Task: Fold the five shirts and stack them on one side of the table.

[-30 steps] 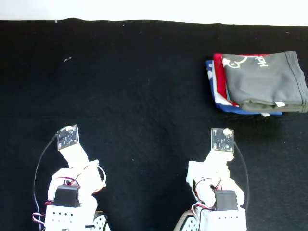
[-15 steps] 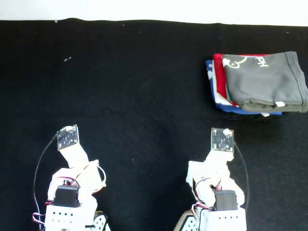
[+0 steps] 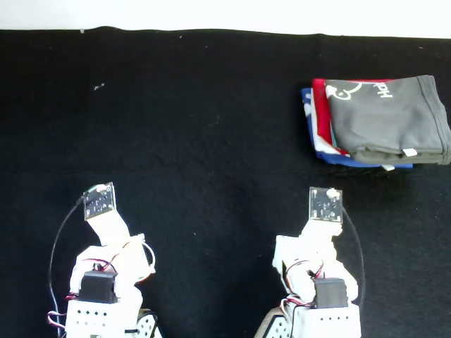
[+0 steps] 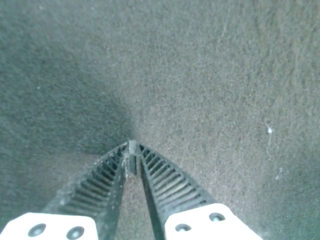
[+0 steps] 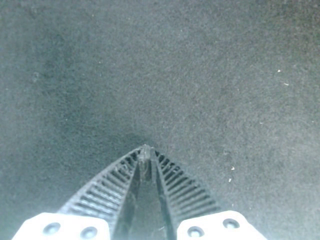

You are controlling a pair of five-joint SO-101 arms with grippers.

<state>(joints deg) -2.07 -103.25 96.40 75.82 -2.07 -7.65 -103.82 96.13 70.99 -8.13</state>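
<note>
Black felt-like cloth with a fine nap was seen covering the desk (image 3: 211,127), speckled here and there with pale lint. A folded stack of shirts (image 3: 377,121) was found lying at about two o'clock on the desk, close to its right edge. A soft grey shirt (image 3: 394,120) with a white print was laid on top. A red shirt (image 3: 321,105) was showing beneath it on the nine o'clock side, and a blue shirt (image 3: 366,163) with white patches lay at the bottom. A strip of white wall (image 3: 211,13) was seen beyond the desk at twelve o'clock. The left arm (image 3: 106,260) was folded back at seven o'clock and the right arm (image 3: 317,271) at five o'clock, both well apart from the stack. The left hand (image 4: 132,150), of ribbed black plastic, was pressed together at the tips over the cloth, with nothing held. The right hand (image 5: 145,151) was likewise pressed together.
</note>
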